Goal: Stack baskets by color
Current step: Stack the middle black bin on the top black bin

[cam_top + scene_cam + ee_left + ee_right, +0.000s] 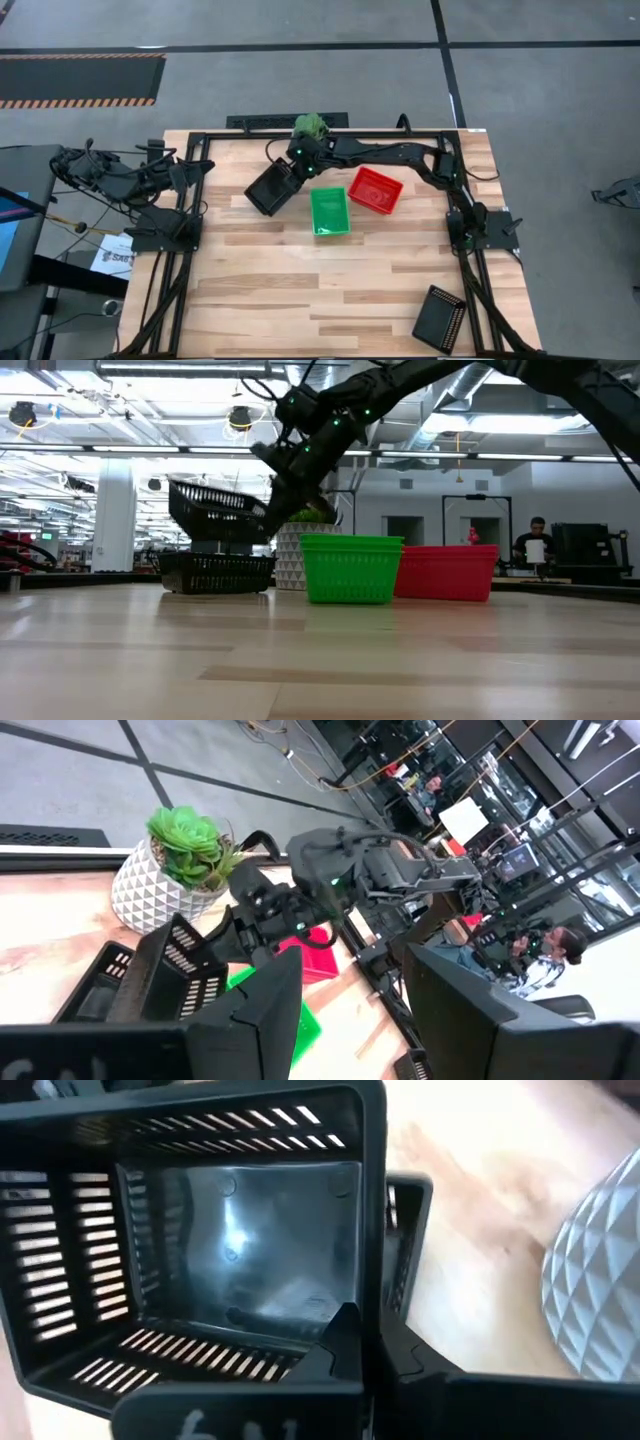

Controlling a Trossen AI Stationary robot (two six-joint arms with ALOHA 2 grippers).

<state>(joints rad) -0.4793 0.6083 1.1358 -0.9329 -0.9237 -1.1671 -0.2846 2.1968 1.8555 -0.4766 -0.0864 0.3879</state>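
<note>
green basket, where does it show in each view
High view: green basket at table centre, between the black baskets and the red basket.
Low view: centre, left of the red one.
Left wrist view: only a green sliver below the arm.
Right wrist view: not in it.
Shared landmark: the white-potted plant, behind it.

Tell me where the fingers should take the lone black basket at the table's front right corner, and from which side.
Grip the black basket by one long wall's rim, coming straight down from above. It seems to sit open side up and apart from everything else, so a thin upright wall probably fits between the fingers. The right gripper is nearer, but it is shut on another black basket.
</note>
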